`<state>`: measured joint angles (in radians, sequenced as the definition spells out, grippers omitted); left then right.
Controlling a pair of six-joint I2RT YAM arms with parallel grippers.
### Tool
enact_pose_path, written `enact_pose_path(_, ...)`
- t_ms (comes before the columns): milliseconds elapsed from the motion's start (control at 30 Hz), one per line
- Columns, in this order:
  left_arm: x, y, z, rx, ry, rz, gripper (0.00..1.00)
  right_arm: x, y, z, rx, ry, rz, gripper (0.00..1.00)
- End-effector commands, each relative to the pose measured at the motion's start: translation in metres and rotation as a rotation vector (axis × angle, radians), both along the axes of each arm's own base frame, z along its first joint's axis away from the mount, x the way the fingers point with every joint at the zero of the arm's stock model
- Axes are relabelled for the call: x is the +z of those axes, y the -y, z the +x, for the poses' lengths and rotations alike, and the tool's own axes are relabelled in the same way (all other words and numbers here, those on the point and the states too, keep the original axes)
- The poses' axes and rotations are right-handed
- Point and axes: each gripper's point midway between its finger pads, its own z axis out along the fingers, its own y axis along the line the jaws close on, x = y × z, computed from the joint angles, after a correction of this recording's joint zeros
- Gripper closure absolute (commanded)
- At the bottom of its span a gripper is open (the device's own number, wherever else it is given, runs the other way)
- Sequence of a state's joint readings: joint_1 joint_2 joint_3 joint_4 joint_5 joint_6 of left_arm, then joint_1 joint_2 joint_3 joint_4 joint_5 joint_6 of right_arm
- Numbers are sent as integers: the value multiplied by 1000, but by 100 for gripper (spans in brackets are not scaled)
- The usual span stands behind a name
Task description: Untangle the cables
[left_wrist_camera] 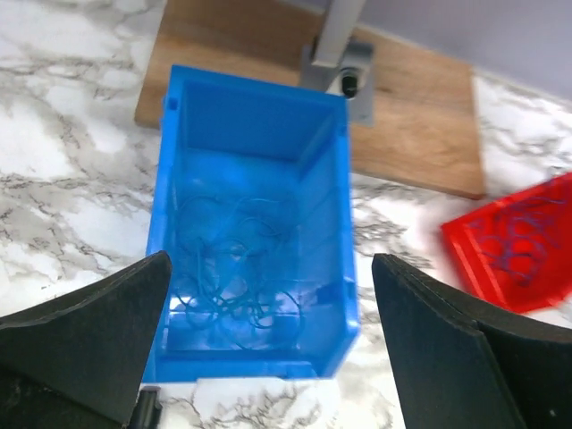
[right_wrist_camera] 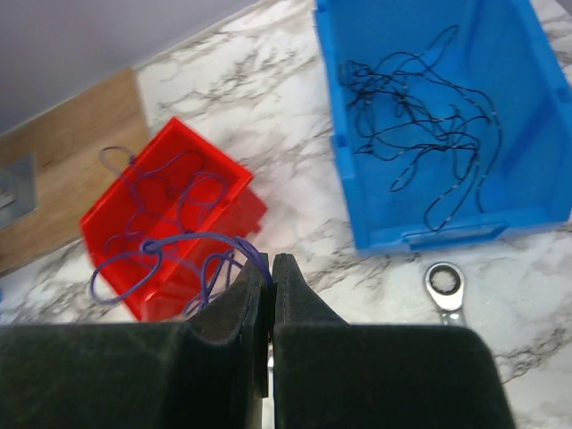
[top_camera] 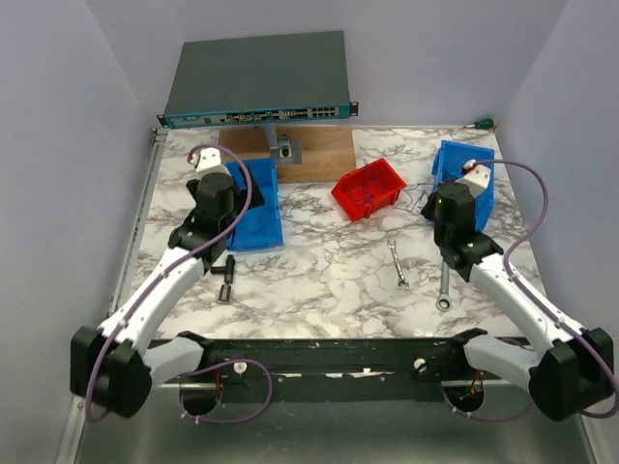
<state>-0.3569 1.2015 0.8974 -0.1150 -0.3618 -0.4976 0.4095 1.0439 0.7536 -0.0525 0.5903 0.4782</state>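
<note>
Blue cables [left_wrist_camera: 234, 288] lay in loose loops inside the left blue bin [left_wrist_camera: 259, 86], below the left gripper [left_wrist_camera: 270, 257], whose jaws stood spread wide. Black cables [right_wrist_camera: 429, 107] sprawled in the right blue bin [right_wrist_camera: 536, 179]. The right gripper [right_wrist_camera: 272, 268], jaws pressed together, pinched a strand of the violet-blue cables [right_wrist_camera: 170, 241] spilling from the red bin [right_wrist_camera: 214, 150].

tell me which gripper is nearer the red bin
Right. The right gripper is beside the red bin, fingers shut on a cable from it; the left gripper hangs over the left blue bin.
</note>
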Motion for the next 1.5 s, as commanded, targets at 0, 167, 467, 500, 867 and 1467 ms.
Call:
enact_pose_path(0,27,21,-37,-115,106,-57,2,8,22,24,-5,1,48,99)
enact_pose_path(167,23,29,-71,-176,177,-62,1,26,61,47,-77,20,59,99)
enact_pose_path(467,9,25,-106,-237,308,-72,2,72,93,103,-181,61,-7,99)
enact_pose_path(500,9,24,-107,-235,315,-75,1,73,97,108,-200,54,-16,99)
enact_pose_path(867,-2,18,-107,-215,341,-49,1,37,164,132,-384,-13,-70,99)
enact_pose_path(1467,-10,19,-108,-227,355,-49,2,2,131,135,-119,-51,10,9)
